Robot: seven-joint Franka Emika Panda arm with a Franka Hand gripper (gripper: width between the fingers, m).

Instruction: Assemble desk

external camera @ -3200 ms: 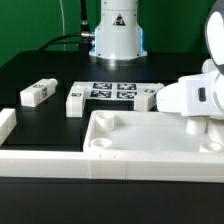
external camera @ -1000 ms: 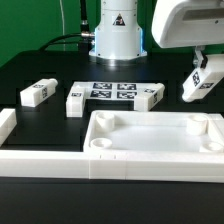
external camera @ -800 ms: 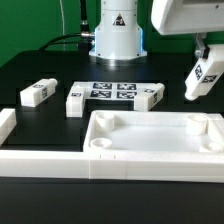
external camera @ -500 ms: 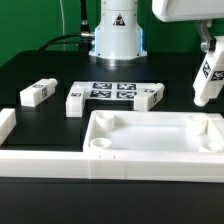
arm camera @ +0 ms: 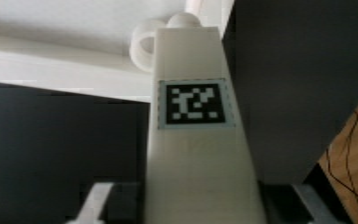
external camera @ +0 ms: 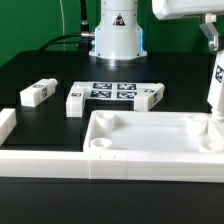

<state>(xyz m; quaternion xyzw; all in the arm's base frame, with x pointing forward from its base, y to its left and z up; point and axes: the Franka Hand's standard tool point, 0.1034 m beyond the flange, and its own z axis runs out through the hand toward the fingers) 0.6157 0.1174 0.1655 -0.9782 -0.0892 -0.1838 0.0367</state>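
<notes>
The desk top (external camera: pixel 150 138), a white rimmed tray with round corner sockets, lies at the front of the black table. My gripper (external camera: pixel 213 48) hangs at the exterior view's right edge, shut on a white tagged leg (external camera: pixel 215 85). That leg stands nearly upright, its lower end just above the tray's far right corner. In the wrist view the leg (arm camera: pixel 194 130) fills the space between my fingers (arm camera: pixel 108 205), and its far end points at a corner socket (arm camera: pixel 153 45) of the top. Three more legs lie on the table (external camera: pixel 37 93) (external camera: pixel 75 100) (external camera: pixel 148 96).
The marker board (external camera: pixel 112 91) lies between two of the loose legs. A low white border rail (external camera: pixel 40 160) runs along the front and turns up at the exterior view's left (external camera: pixel 8 122). The arm's base (external camera: pixel 117 35) stands at the back.
The held leg has swung from tilted to nearly upright and moved toward the exterior view's right, with the gripper rising partly out of the top of the picture. The grip is unchanged.
</notes>
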